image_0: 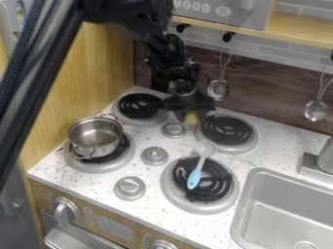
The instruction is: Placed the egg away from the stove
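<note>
- Fingers of the black gripper (191, 115) are a bit apart, with a small yellow-brown thing that looks like the egg (191, 117) held in the middle.
- The egg is between the two back burners, behind the back knob (174, 130). I can't tell if it touches the white counter (151, 137).
- The black arm (170, 53) comes in from the top left and hangs down over the back of the stove.
- A shiny pot (96, 137) sits upright on the front left burner (127, 151).
- A spoon (194, 178) with a blue handle lies on the front right burner (173, 189). Its pale round end points to the back.
- Two more knobs, a middle one (154, 155) and a front one (129, 187), stand up between the left and right burners.
- A gray sink (283, 204) is at the bottom right, with a tap (327, 155) behind it.
- Two metal scoops hang on the back wall, one near the gripper (218, 89) and one at the far right (316, 111).
</note>
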Robot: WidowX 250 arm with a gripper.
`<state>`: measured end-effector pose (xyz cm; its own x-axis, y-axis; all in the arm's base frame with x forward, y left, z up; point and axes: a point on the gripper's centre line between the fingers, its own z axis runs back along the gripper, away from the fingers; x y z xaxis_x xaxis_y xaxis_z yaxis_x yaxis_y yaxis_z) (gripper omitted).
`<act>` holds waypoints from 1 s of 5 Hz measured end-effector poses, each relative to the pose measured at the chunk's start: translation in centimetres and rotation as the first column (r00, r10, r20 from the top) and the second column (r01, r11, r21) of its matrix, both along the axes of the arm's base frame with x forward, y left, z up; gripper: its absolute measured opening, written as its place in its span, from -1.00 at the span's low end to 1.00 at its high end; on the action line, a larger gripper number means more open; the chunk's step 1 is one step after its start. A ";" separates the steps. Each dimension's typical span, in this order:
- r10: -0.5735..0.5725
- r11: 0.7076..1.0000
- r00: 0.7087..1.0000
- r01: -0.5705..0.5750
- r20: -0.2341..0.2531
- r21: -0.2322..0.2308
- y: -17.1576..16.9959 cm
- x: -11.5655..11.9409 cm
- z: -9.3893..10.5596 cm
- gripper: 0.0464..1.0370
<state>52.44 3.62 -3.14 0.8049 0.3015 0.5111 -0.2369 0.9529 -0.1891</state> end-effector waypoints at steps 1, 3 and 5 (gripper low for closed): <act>0.058 0.997 0.997 -0.056 -0.056 0.044 2.3 -0.9 0.2 0.18; 0.075 0.993 0.969 -0.052 -0.234 0.102 5.5 -3.4 0.1 0.18; 0.034 0.996 0.938 -0.003 -0.346 0.091 5.0 -3.2 0.0 0.33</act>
<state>49.22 8.65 -3.16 0.9315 0.2848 0.2261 -0.2907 0.9568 -0.0077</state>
